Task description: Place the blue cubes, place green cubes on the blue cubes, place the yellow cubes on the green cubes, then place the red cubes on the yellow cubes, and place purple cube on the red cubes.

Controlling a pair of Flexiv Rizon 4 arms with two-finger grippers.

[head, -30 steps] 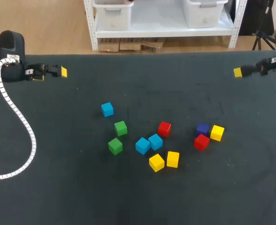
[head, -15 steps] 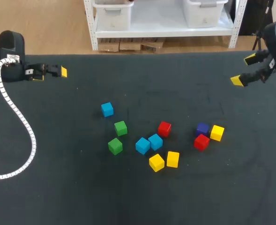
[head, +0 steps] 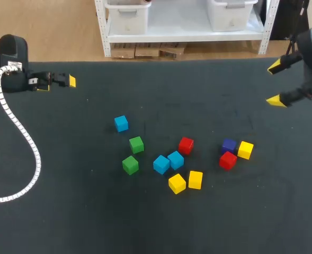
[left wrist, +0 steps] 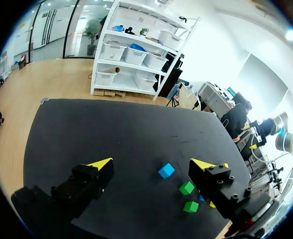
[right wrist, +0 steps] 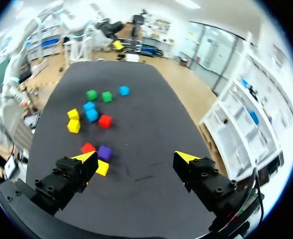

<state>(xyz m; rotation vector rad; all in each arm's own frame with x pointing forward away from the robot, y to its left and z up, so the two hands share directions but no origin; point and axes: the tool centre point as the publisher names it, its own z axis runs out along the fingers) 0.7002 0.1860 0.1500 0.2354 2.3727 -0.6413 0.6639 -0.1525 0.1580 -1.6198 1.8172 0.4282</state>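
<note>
Loose cubes lie mid-table. One blue cube [head: 121, 123] sits apart at the left, and two blue cubes [head: 168, 162] touch in the middle. Two green cubes [head: 136, 144] [head: 130, 164] lie between them. A red cube [head: 186, 145] and two yellow cubes [head: 177, 183] [head: 195, 179] are close by. At the right a purple cube [head: 229, 145], a red cube [head: 228, 160] and a yellow cube [head: 245, 150] cluster together. My left gripper [head: 65, 81] [left wrist: 152, 164] hangs open at the far left, holding nothing. My right gripper [head: 276, 83] [right wrist: 136, 157] is open at the far right, well back from the purple cube [right wrist: 105, 152].
A white ribbed cable [head: 18, 132] from my left arm loops over the table's left side. The black table [head: 156, 227] ends at its far edge just behind both grippers.
My right gripper has turned so both its yellow tips now show spread apart, and it has shifted slightly left. The left arm and all cubes have stayed put.
</note>
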